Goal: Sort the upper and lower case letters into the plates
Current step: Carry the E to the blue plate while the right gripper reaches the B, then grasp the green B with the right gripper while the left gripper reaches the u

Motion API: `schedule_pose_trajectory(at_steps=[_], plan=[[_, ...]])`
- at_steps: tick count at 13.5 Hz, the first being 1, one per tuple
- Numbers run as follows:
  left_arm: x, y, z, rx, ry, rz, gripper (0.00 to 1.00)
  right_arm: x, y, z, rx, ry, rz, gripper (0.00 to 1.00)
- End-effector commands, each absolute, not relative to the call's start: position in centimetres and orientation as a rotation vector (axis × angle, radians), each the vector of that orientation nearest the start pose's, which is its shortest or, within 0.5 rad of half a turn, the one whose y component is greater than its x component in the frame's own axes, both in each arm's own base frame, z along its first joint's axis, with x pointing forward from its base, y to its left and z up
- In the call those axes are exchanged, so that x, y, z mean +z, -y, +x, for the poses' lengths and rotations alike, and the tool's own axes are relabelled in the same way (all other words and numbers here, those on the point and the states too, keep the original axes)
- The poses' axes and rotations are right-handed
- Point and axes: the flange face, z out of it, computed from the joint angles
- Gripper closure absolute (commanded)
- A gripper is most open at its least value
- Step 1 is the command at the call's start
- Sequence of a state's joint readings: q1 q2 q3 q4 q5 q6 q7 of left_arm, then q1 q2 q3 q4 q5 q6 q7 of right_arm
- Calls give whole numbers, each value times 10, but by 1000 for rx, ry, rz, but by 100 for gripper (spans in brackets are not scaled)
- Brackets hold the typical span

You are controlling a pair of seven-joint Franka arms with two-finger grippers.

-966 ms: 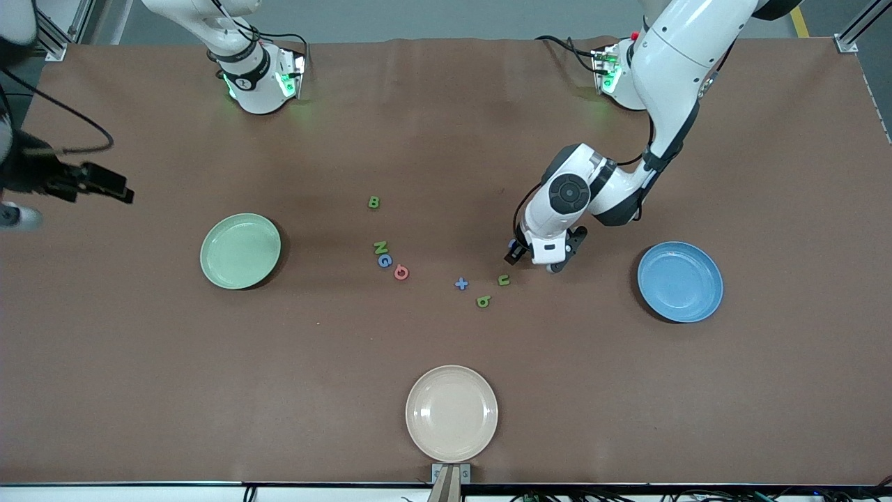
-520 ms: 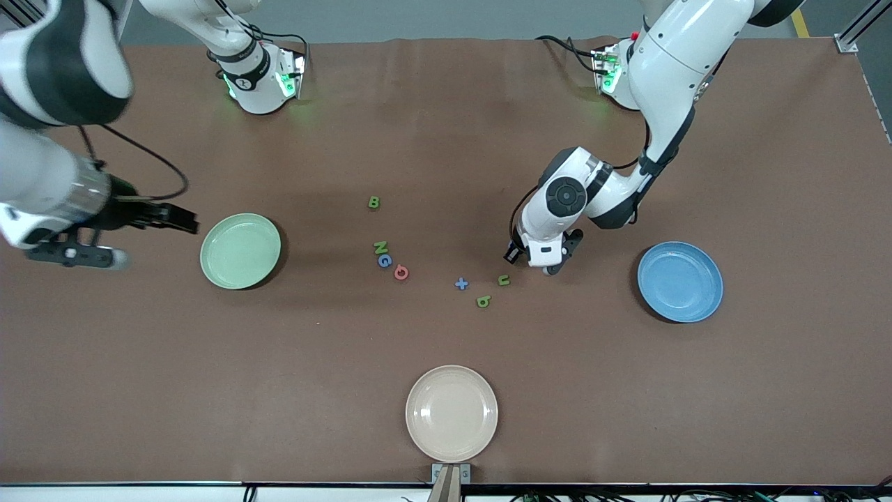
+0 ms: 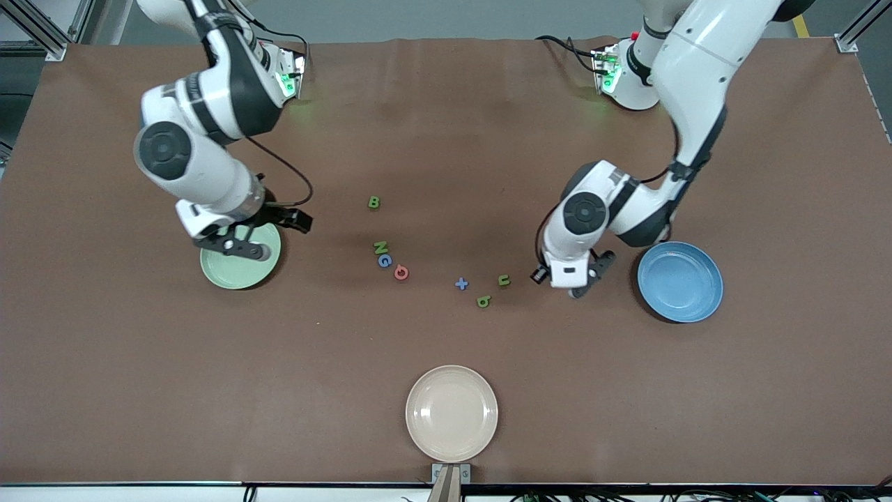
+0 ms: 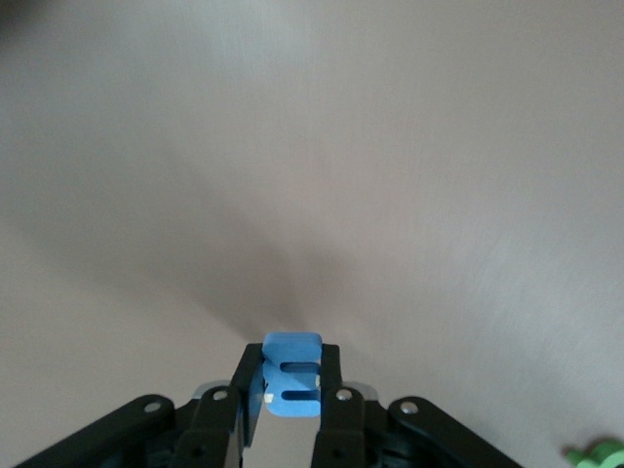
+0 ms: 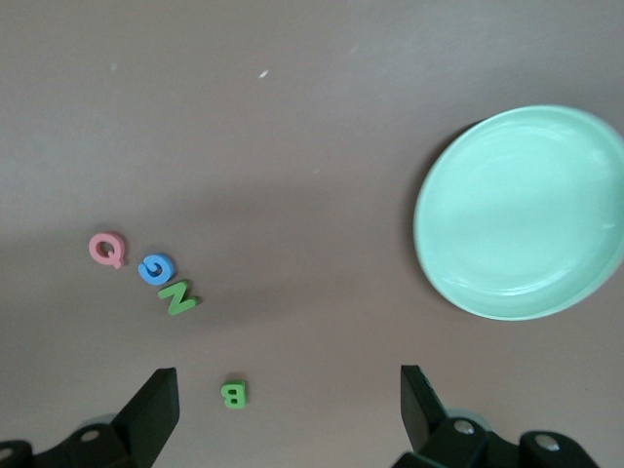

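On the brown table cover (image 3: 446,125), read as a clock dial from the front view with the loose letters at its centre, three plates are present. The pale green plate (image 3: 237,279) is at nine o'clock, the bright blue plate (image 3: 680,282) at three o'clock and the cream-beige plate (image 3: 451,413) at six o'clock.

Seven foam pieces lie on the cover, none touching a plate:
- Four capitals: green B (image 3: 374,202), then green N (image 3: 380,247), blue G (image 3: 385,261) and pink Q (image 3: 401,272) in a close row at six o'clock from the B.
- Two small letters: green u (image 3: 504,280) and green b (image 3: 483,301).
- One blue cross-shaped piece (image 3: 461,284), between the Q and the u; whether it is a letter cannot be told.

By colour that is four green, two blue and one pink.

The left gripper (image 3: 571,279) is over bare cover between the u and the blue plate, well short of that plate's rim. Its fingers are pinched on an eighth piece, a blue letter piece (image 4: 291,387) with two slots; which letter cannot be told. The left arm meets the blue plate's rim at about eleven o'clock.

The right gripper (image 3: 233,244) hangs over the green plate, fingers spread wide and holding nothing. It covers the plate's twelve o'clock portion.
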State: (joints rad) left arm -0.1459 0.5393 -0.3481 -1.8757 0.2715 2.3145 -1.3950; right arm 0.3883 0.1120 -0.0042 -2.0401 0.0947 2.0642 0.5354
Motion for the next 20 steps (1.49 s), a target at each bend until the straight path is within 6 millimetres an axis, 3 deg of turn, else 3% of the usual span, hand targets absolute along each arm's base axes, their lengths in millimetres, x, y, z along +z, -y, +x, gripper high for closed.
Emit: schedule_pose_trajectory(at_steps=[1, 3, 5, 6, 7, 8, 9, 10, 11, 12, 14, 16, 20], plan=[[262, 221, 580, 27, 885, -2885, 100, 345, -236, 475, 91, -277, -3071, 0], [267, 160, 597, 8, 749, -2857, 100, 322, -273, 447, 38, -359, -3050, 0], [262, 102, 604, 30, 650, -2819, 100, 298, -296, 423, 46, -386, -3057, 0], [255, 83, 606, 56, 659, -2815, 98, 288, -301, 411, 59, -383, -3066, 0], [248, 77, 606, 77, 665, -2814, 92, 279, -304, 401, 58, -386, -3068, 0], [239, 71, 603, 108, 684, -2807, 76, 266, -304, 387, 41, -393, -3063, 0], [234, 60, 601, 124, 704, -2797, 49, 255, -306, 378, 26, -389, -3060, 0], [228, 50, 600, 143, 727, -2791, 5, 242, -309, 371, 29, -415, -3062, 0], [229, 45, 602, 142, 743, -2787, 0, 231, -316, 366, 32, -421, -3067, 1], [232, 46, 603, 134, 756, -2785, 0, 221, -320, 365, 19, -420, -3064, 3], [243, 68, 607, 114, 779, -2810, 0, 193, -319, 365, -6, -466, -3052, 6], [257, 115, 612, 97, 866, -2851, 0, 176, -319, 365, -28, -479, -3042, 11], [240, 225, 610, 127, 1152, -2812, 0, 172, -320, 362, -15, -471, -3052, 16]])
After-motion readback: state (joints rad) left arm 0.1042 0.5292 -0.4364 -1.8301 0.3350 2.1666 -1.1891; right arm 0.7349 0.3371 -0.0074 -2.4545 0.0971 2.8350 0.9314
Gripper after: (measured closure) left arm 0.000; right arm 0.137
